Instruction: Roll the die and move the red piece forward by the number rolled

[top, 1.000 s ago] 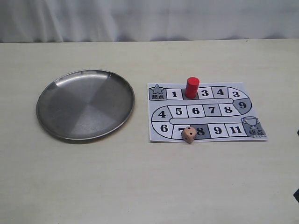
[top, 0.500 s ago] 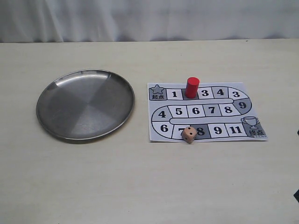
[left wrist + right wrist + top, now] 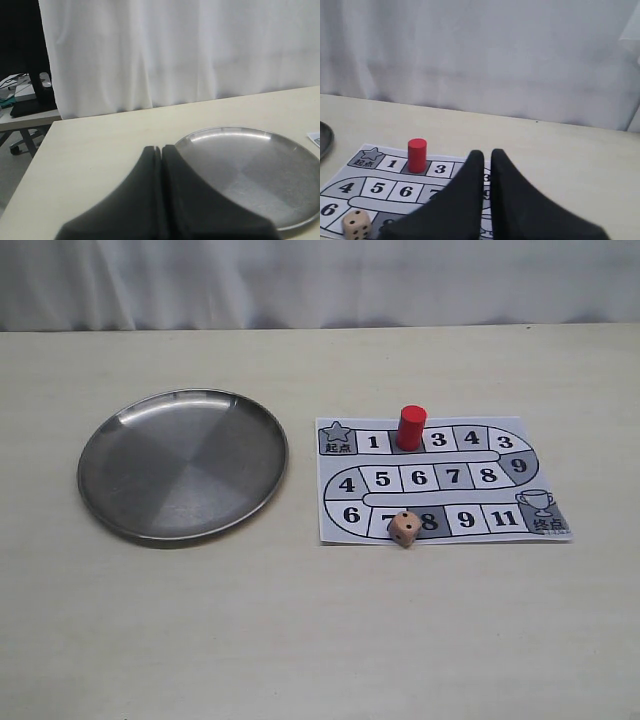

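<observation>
The red piece (image 3: 411, 427) stands upright on the dark square between 1 and 3 of the paper game board (image 3: 430, 455). At the board's near edge the tan die (image 3: 404, 529) rests over square 7, next to 8. Neither gripper shows in the exterior view. In the right wrist view my right gripper (image 3: 487, 151) hangs above the board's right part with only a thin slit between its black fingers and nothing in them; the red piece (image 3: 417, 155) and the die (image 3: 357, 224) lie to the left of it. My left gripper (image 3: 161, 148) is shut and empty, beside the plate.
A round steel plate (image 3: 182, 465) lies on the pale table to the left of the board, and nothing is in it; the left wrist view shows its rim (image 3: 235, 131) close to the fingers. A white curtain hangs behind the table.
Small dark parts of the right arm at the exterior view's right edge have slipped out of sight. Die, red piece and plate have not moved.
</observation>
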Tool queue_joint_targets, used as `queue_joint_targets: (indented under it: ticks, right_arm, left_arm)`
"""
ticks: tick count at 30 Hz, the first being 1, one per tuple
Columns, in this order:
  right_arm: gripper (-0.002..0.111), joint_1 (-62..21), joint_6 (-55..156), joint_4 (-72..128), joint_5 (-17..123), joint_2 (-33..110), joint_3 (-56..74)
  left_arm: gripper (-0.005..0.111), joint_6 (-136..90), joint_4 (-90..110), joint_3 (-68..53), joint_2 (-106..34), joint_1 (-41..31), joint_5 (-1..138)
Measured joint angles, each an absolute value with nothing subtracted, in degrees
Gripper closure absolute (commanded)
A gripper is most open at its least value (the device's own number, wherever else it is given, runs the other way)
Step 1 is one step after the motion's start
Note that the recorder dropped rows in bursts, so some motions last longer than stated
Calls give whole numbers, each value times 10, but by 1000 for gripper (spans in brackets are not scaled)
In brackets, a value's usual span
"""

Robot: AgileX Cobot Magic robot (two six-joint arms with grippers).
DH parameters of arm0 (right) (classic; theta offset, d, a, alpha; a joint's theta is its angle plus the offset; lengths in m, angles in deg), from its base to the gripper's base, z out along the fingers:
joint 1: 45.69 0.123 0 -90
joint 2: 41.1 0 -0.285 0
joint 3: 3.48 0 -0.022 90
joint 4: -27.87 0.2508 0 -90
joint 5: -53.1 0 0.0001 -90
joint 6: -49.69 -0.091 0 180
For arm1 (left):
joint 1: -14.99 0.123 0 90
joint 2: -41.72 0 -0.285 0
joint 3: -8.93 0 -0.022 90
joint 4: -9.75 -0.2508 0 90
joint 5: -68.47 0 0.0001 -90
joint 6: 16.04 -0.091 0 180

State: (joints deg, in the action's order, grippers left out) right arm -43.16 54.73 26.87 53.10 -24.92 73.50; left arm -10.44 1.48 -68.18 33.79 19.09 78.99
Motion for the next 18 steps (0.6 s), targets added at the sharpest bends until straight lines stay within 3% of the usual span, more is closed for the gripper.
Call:
queue_joint_targets:
  ticks: [8, 18]
  right_arm:
    - [104, -489, 547, 261, 534, -295, 735]
    - [104, -490, 547, 261, 585, -330, 735]
  left_arm:
    - [107, -104, 15, -682, 338, 191, 790]
    - [107, -104, 15, -682, 338, 191, 790]
